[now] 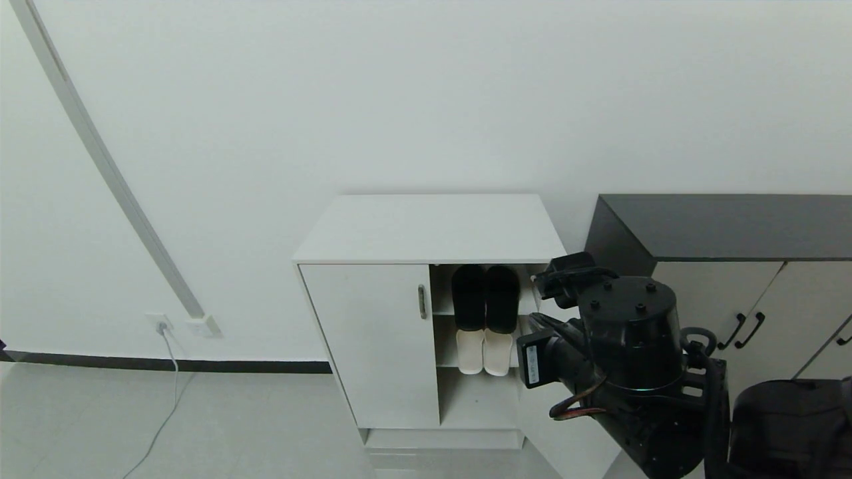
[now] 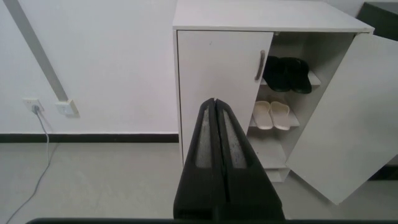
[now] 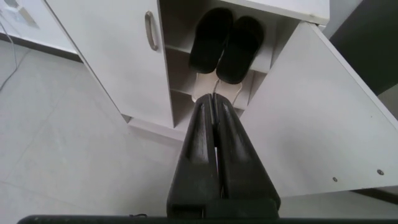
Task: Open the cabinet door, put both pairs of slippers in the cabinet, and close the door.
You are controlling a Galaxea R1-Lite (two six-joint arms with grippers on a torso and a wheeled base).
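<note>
The white cabinet [image 1: 426, 229] stands against the wall with its left door [image 1: 373, 339] closed and its right door [image 1: 549, 426] swung open. Black slippers [image 1: 486, 296] lie on the upper shelf, and white slippers [image 1: 482, 351] lie on the shelf below. My right gripper [image 3: 214, 104] is shut and empty, in front of the opening beside the open door [image 3: 311, 130], with the black slippers [image 3: 227, 43] beyond it. My left gripper [image 2: 214, 106] is shut and empty, back from the cabinet [image 2: 224, 74] and facing its closed door.
A dark-topped sideboard [image 1: 719, 226] with black handles stands right of the cabinet. A wall socket [image 1: 161, 326] with a cable trailing over the floor is at the left. Bare floor [image 1: 233, 426] lies left of and before the cabinet.
</note>
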